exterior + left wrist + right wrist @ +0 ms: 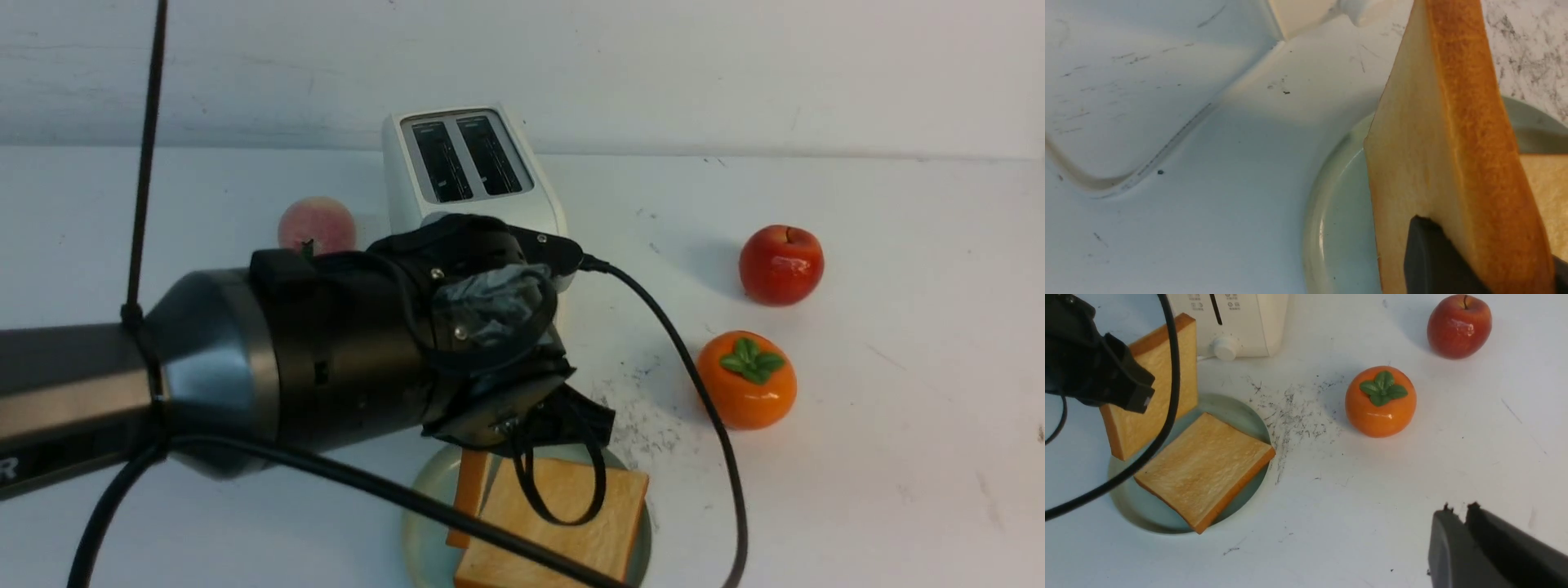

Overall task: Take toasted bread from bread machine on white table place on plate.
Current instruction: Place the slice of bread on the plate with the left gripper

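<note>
A cream bread machine (pixel 469 163) stands at the back of the white table (pixel 898 408) with both slots empty. One slice of toasted bread (pixel 1204 469) lies flat on the pale blue-green plate (pixel 1233 412) near the front. My left gripper (pixel 1490 253) is shut on a second slice (pixel 1437 143), held on edge over the plate's left side next to the flat slice. Its dark finger (pixel 1429 257) presses the pale face. My right gripper (pixel 1459 510) hovers over bare table to the right of the plate, shut with nothing in it.
A red apple (pixel 781 265) and an orange persimmon (pixel 747 380) sit right of the toaster and plate. A peach (pixel 317 224) lies left of the toaster. A black cable (pixel 702 408) loops from the left wrist across the table and over the plate.
</note>
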Controlling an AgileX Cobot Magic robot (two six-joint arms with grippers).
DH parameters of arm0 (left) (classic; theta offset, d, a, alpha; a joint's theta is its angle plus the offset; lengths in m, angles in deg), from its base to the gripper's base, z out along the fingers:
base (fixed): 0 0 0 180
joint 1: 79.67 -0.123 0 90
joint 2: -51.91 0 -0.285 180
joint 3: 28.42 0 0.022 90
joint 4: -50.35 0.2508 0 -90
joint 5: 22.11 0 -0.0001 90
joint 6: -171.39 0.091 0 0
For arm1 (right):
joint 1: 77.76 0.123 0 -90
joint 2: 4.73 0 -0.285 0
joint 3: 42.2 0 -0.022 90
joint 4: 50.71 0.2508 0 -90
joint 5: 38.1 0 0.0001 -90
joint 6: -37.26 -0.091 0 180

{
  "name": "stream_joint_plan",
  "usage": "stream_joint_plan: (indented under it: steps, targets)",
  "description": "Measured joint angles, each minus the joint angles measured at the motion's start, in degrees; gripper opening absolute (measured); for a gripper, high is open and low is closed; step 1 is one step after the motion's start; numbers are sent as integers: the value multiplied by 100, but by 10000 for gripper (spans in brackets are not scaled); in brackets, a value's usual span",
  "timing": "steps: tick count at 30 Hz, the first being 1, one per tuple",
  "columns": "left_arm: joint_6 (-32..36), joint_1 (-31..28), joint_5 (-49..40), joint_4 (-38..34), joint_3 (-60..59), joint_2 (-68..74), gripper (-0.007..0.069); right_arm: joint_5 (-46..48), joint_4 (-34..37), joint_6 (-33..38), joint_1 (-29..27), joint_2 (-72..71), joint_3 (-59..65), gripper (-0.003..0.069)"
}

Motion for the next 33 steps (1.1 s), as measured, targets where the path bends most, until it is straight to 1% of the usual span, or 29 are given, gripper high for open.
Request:
stream_joint_plan:
  steps: [8,14,18,20,24,25,26,27,28,29,30,31,33]
  targets:
    - [73,0,95,73,-46,7,112,0,48,0,0,0,0,63]
    - [382,0,190,-223,-46,90,111,0,213,0,0,0,0,64]
    - [494,2,257,-231,-46,256,127,0,218,0,0,0,0,64]
    - [506,2,283,-231,-46,357,153,0,225,0,0,0,0,64]
    - [506,2,263,-333,-46,508,281,0,242,0,0,0,0,64]
    - [506,2,256,-340,-46,517,289,0,242,0,0,0,0,64]
    - [506,2,256,-370,-46,526,349,0,255,0,0,0,0,64]
    - [506,2,256,-391,-46,528,384,0,255,0,0,0,0,64]
    - [506,2,256,-389,-46,528,398,0,255,0,0,0,0,64]
    - [506,2,250,-404,-32,528,436,0,255,0,0,0,0,64]
    - [506,2,240,-410,-24,528,447,0,255,0,0,0,0,64]
    - [506,2,184,-425,44,533,497,0,259,0,0,0,0,67]
    - [506,2,115,-425,138,533,521,0,259,0,0,0,0,69]
